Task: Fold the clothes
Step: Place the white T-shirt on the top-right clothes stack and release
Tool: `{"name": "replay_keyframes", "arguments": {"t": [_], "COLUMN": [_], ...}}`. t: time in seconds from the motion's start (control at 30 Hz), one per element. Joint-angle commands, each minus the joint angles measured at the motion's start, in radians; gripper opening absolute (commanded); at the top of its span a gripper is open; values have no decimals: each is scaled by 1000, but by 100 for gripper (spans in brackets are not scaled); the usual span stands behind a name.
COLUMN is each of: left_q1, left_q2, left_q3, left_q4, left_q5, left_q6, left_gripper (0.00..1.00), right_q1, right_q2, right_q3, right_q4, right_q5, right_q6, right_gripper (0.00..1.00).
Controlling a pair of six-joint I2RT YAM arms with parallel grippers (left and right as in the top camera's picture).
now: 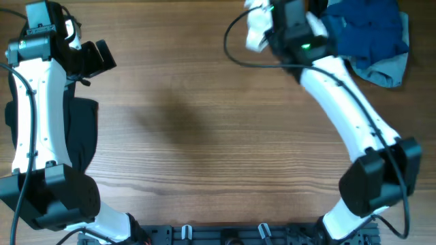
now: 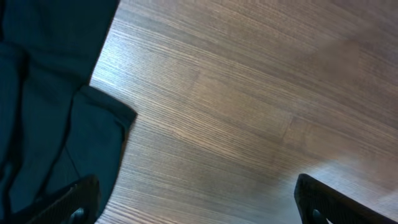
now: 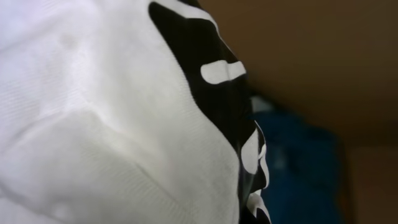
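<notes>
Where the right arm reaches to the far edge of the wooden table point(image 1: 204, 122), the white shirt point(image 1: 255, 30) sits bunched up against the right gripper point(image 1: 278, 27). In the right wrist view, its pale fabric and black stripe print point(image 3: 217, 106) cover the left and middle of the frame so closely that the jaws are hidden; whether they grip it cannot be told. A dark-blue garment point(image 1: 364, 27) lies just beside, over a light-blue garment point(image 1: 388, 71). Well apart, the left gripper point(image 2: 196, 206) is spread wide with nothing in it, beside a black garment point(image 2: 43, 112).
</notes>
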Motion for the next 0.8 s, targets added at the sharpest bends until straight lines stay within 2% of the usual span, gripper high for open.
{"name": "replay_keyframes", "arguments": {"t": [0.0, 0.13, 0.2, 0.3, 0.43, 0.5, 0.53, 0.67, 0.77], "left_q1": [7, 7, 7, 7, 7, 7, 7, 7, 7], "left_q2": [-3, -3, -3, -3, -3, -3, -3, -3, -3], "left_q3": [12, 12, 12, 12, 12, 12, 12, 12, 12], "left_q4": [6, 8, 13, 17, 34, 47, 47, 47, 47], "left_q5": [8, 8, 8, 9, 12, 12, 12, 12, 12], "left_q6": [-13, -13, -13, -13, -40, -40, -39, -39, -39], "left_gripper": [100, 100, 100, 100, 100, 100, 100, 100, 100], "right_q1": [-79, -202, -282, -414, -516, -534, -542, -536, -535], "right_q2": [-42, -44, -43, -39, 13, 55, 88, 171, 220], "right_q3": [74, 78, 78, 77, 77, 77, 77, 77, 77], "right_q4": [69, 214, 226, 219, 225, 232, 245, 286, 293], "right_q5": [138, 174, 121, -65, -135, -145, -146, -172, -213], "right_q6": [-146, -287, -271, -182, -118, -82, -6, 140, 193], "right_gripper": [4, 4, 4, 4, 4, 4, 4, 5, 4]}}
